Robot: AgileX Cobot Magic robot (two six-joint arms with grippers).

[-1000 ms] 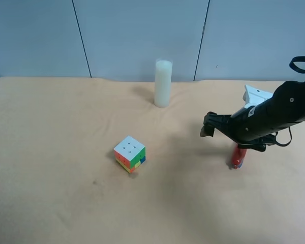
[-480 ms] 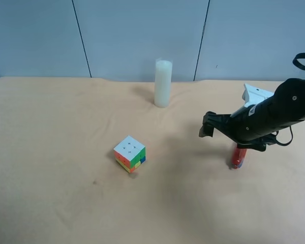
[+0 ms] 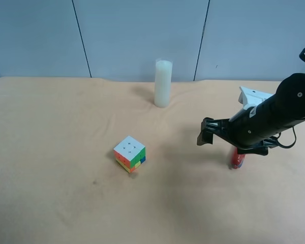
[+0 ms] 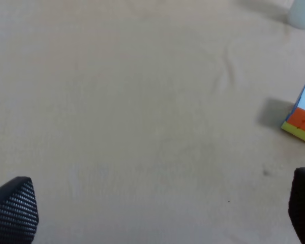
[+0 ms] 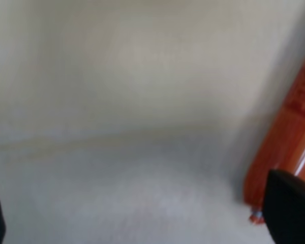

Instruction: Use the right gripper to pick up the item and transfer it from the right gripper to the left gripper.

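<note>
Puzzle cube (image 3: 129, 154), white cylinder (image 3: 163, 83), then the right gripper (image 3: 205, 133) with jaws apart, the item (image 3: 237, 158) lying on the table (image 3: 51, 152) beneath its arm, outside the jaws. The left gripper (image 4: 157, 213) is likewise spread. You should expect a light, slick tube; grasp it mid-length.

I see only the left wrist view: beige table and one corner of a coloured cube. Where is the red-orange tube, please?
Observer: The slim red-orange tube lies on the beige table, half hidden beneath the black arm with white housing at the exterior high view's right.
Operator: Does the right gripper hold it?
Observer: No. The right gripper is open, its fingers wide apart, the tube beside one.
Operator: Is the cube near it?
Observer: No, the multicoloured puzzle cube sits well apart, across the table.
</note>
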